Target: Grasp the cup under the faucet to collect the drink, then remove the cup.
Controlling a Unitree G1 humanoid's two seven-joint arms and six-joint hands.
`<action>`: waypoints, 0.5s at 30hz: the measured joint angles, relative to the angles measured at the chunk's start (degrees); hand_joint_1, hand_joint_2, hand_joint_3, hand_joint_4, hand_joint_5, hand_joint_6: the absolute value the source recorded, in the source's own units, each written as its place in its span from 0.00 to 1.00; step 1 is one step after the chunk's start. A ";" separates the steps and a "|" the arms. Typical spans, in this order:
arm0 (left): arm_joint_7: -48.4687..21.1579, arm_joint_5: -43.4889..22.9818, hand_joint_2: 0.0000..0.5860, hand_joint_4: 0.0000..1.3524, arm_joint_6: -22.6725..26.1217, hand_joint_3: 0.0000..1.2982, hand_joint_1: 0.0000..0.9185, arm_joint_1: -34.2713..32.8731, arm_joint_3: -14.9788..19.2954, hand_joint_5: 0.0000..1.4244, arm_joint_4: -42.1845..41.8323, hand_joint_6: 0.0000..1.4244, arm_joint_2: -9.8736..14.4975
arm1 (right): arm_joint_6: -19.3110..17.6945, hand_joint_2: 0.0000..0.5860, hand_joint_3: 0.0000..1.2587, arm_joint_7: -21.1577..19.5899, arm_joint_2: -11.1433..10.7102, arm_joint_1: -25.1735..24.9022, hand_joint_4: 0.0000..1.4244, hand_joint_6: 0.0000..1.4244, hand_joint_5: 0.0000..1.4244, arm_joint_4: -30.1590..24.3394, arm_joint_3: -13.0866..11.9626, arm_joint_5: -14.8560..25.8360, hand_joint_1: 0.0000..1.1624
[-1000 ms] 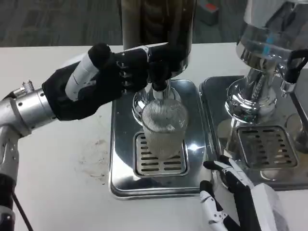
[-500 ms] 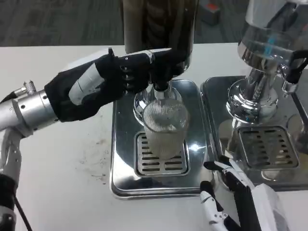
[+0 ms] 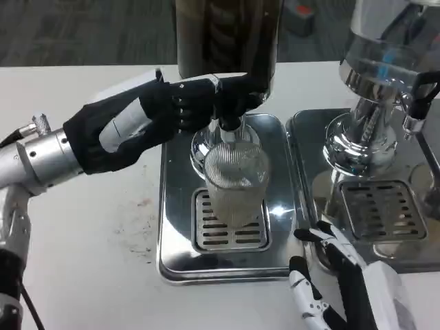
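Centrally, the cup (image 3: 236,182) stands on the drip tray (image 3: 223,265) directly under the faucet (image 3: 228,124), ungrasped. Since a second ago my left hand (image 3: 172,110) has edged right, its fingers closing on the faucet lever, so dispensing seems to be the current step. My right hand (image 3: 330,275) waits near the tray's corner, released, fingers apart, above the surface (image 3: 82,240).

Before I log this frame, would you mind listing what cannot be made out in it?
- Faucet lever: in the head view the left robot hand covers it, so its position is hidden.
- Drink level: the ribbed cup blurs its contents.
- Dispenser: its top is cut off by the upper edge.
- Right robot hand: partly cut off by the bottom edge.
- Second dispenser: cropped at the right edge.
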 measured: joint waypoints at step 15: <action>1.09 1.10 0.07 0.01 -5.87 0.12 0.00 -0.03 -1.05 0.04 0.95 0.03 0.00 | 0.00 0.76 0.23 0.14 -0.24 -0.96 0.09 0.16 0.11 -0.14 -1.12 0.66 0.19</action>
